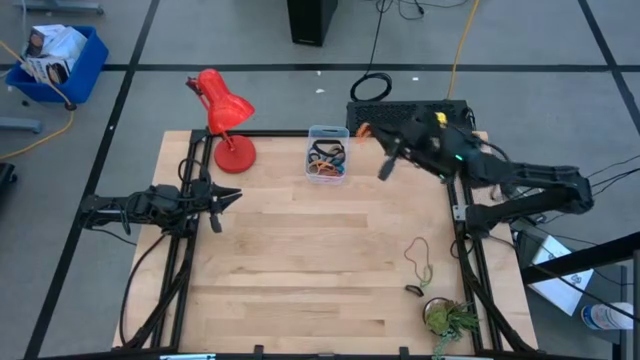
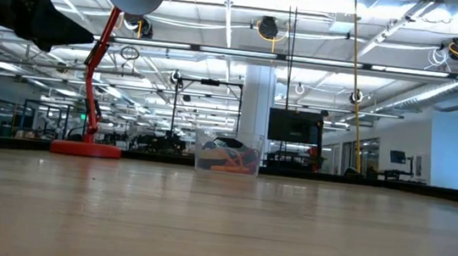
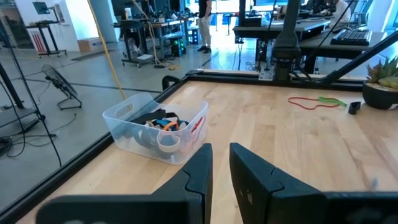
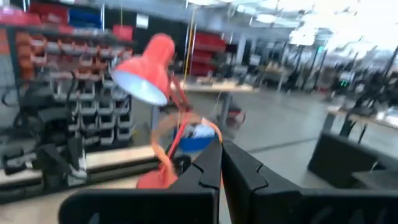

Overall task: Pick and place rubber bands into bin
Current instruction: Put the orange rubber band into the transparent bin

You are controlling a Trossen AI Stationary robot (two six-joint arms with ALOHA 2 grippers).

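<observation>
1. High view: the right gripper [image 1: 383, 170] is hanging above the far right part of the wooden surface [image 1: 300, 270], just beside the bin [image 1: 327, 155]. The jaws are pressed together on a thin orange rubber band [image 4: 186, 134], which is showing in the right wrist view as a blurred loop at the fingertips.
2. The left gripper [image 1: 228, 198] is waiting over the left edge of the surface, pointing toward the middle. The jaws are standing slightly apart with nothing between them, as the left wrist view shows.
3. The bin is sitting at the far edge of the surface, near the middle, just beside the base of a red desk lamp [image 1: 225, 115]. It is holding several bands, black, orange and blue among them [image 3: 163, 123].
4. A red and green band [image 1: 418, 258] is lying loose on the right part of the surface, well apart from the bin. A small dark item [image 1: 414, 290] is lying nearer the front, beside a potted plant [image 1: 448, 320] at the front right corner.
</observation>
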